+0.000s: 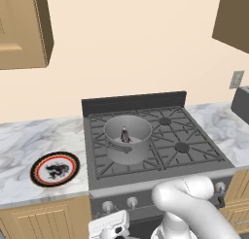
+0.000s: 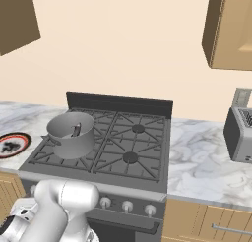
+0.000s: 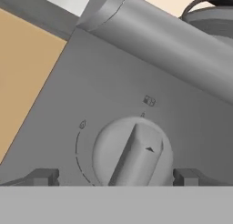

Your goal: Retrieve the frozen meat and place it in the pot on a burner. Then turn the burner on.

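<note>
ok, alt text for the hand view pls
Close-up of a round grey stove knob on the grey front panel, framed between the open gripper fingertips. The pot peeks in at top right, with tan cabinet wood at left.

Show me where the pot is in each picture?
Left base view: the pot sits on the stove's front-left burner, left of centre, with the meat inside.
Right base view: the pot is at mid-left, on the same burner.
Hand view: its curved grey side seems to peek in at the top right corner.
Shared landmark: the stove.
</note>
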You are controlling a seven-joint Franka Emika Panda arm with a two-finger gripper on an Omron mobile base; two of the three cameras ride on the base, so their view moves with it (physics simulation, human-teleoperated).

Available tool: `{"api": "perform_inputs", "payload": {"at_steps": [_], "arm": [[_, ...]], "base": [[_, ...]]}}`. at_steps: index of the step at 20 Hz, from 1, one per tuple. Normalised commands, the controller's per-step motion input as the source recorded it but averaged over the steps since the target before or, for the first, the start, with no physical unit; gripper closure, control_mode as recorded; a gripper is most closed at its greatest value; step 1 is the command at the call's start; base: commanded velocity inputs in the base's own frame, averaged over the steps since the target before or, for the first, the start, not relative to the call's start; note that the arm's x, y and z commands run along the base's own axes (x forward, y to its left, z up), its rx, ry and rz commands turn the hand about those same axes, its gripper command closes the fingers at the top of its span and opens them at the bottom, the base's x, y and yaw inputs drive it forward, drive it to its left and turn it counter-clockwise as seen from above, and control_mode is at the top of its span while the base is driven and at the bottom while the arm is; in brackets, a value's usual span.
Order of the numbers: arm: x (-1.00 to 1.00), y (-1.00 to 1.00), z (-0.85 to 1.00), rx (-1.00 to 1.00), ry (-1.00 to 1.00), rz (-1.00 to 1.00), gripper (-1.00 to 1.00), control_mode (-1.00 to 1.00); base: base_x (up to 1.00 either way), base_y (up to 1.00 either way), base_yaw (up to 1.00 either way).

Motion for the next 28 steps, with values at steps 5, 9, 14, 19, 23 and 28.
{"api": "perform_inputs", "payload": {"at_steps": [5,9,14,19,23,28], "arm": [[0.09,0.09,-0.04,0.00,0.00,0.00,-1.00,-1.00],[-0.11,0.00,0.03,0.00,-0.10,0.00,-1.00,-1.00],[-0.04,0.00,0.04,0.00,-0.08,0.00,-1.00,-1.00],[-0.01,0.00,0.00,0.00,-0.05,0.00,-1.00,-1.00],[-0.04,0.06,0.03,-0.02,-0.20,0.00,-1.00,-1.00],[-0.01,0.01,0.02,0.00,-0.03,0.00,-1.00,-1.00]], "base": [[0.00,0.00,0.00],[0.00,0.00,0.00],[0.00,0.00,0.00],[0.00,0.00,0.00],[0.00,0.00,0.00],[0.00,0.00,0.00]]}}
